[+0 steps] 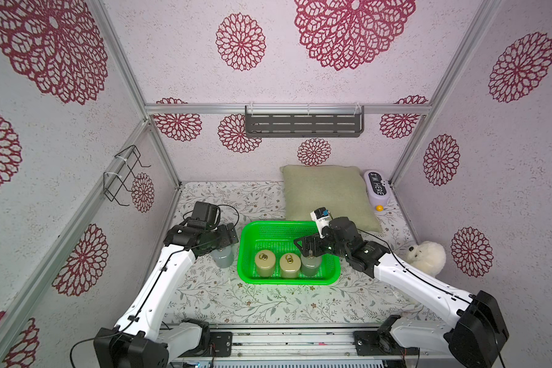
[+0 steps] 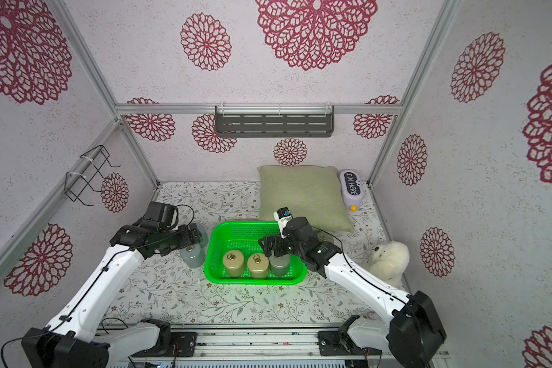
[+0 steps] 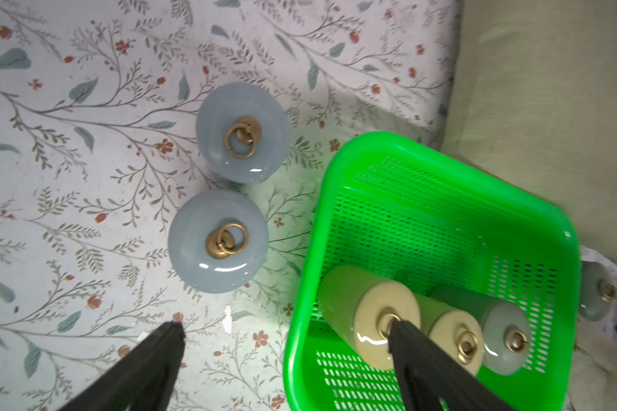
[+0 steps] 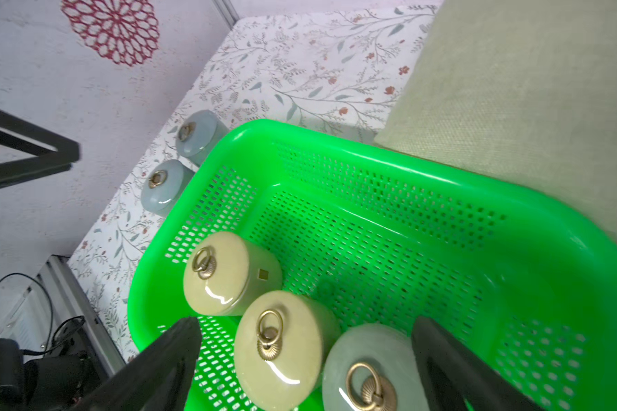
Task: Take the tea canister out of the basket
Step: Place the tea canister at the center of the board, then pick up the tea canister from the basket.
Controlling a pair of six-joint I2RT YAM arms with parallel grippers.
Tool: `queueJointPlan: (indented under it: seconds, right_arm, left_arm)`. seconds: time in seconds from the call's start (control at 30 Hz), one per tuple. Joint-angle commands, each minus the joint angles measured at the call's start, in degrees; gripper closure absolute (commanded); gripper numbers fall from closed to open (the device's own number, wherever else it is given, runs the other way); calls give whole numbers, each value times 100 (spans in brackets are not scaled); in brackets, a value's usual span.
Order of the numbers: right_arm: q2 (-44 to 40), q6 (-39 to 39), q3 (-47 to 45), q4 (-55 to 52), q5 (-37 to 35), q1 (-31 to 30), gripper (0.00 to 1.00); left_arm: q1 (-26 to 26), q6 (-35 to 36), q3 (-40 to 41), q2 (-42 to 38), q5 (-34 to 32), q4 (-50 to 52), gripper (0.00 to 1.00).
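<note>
The bright green basket stands mid-table. Along its near side stand three tea canisters with brass ring knobs: two beige ones and a pale green one. My right gripper hovers open over the basket's right end. In the right wrist view its open jaws frame the middle beige canister and the pale green one, touching neither. My left gripper stands open and empty, left of the basket, above two blue-grey canisters on the table.
A green cushion lies right behind the basket. A white plush seal and a purple "I'M HERE" device sit at the right. Another pale canister stands just right of the basket. A dark grey shelf hangs on the back wall.
</note>
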State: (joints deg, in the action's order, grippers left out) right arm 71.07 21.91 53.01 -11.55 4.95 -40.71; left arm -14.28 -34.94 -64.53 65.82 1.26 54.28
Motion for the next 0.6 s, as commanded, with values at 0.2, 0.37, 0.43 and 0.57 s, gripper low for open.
queueJointPlan:
  seconds: [0.2,0.37,0.43,0.57]
  right_arm:
    - [209,-189,791,-2042,-958,-34,1]
    - [509,-218,1055,-2637,-1009,-34,1]
    - [611,-213,1135,-2828,-1053,-34,1]
    - [890,-265,1267,-3195,-1066,-34,1]
  left_arm:
    - [-1183,-636,1035,-814,269,-1226,3]
    - [-1673,-734,1542,-1021,456,-1911,2]
    - [-1799,-721,1633,-991,441,-2015,3]
    - [-1924,-677,1762,-895,440,-2138,3]
